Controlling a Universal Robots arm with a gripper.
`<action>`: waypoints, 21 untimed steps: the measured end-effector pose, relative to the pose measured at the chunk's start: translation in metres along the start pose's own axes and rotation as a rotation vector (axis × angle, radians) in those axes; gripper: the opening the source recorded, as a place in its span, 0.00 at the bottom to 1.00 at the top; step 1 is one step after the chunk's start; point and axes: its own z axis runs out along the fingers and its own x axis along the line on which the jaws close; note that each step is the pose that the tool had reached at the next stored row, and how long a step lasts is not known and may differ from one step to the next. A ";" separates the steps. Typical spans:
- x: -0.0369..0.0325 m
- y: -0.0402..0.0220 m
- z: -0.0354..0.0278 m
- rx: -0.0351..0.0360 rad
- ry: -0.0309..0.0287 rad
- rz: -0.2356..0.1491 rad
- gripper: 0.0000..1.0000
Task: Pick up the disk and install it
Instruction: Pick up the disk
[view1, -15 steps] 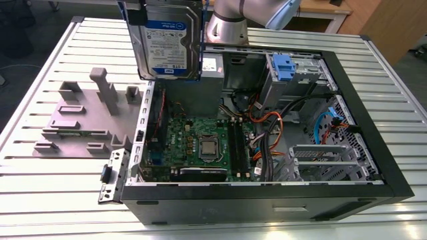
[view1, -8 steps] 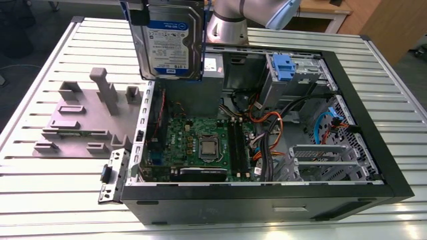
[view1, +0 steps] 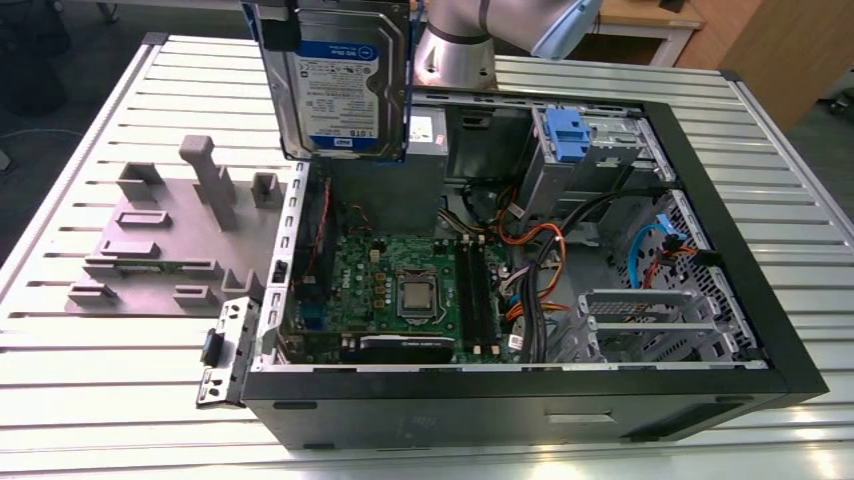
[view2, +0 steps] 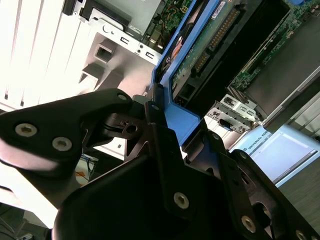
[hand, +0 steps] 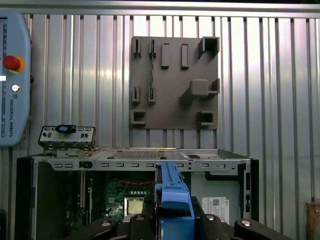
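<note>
The disk (view1: 336, 85) hangs upright in the air over the back left corner of the open computer case (view1: 801, 370), its white-and-blue label facing the exterior view. In both wrist views my gripper (hand: 172, 221) is shut on the disk's blue carrier bracket (hand: 173, 197), with black fingers (hand: 134, 224) on either side. The second wrist view shows the gripper (view2: 162, 107) clamped on the blue bracket (view2: 182, 122), and the disk's green circuit-board side (view2: 210, 45) beyond it. The case interior lies below the disk.
A grey fixture plate (view1: 147, 240) with upright posts lies on the slatted table at the exterior view's left. Inside the case are the motherboard (view1: 400, 290), cables and a drive bay holding a blue-tabbed drive (view1: 567, 135). A teach pendant (hand: 12, 75) lies beside the case.
</note>
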 end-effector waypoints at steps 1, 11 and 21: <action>0.0000 0.0000 0.0000 0.0000 -0.0001 0.000 0.36; -0.0002 -0.0076 -0.0002 0.0000 0.0000 0.000 0.36; 0.0052 -0.0123 0.0005 0.0001 -0.0001 0.003 0.36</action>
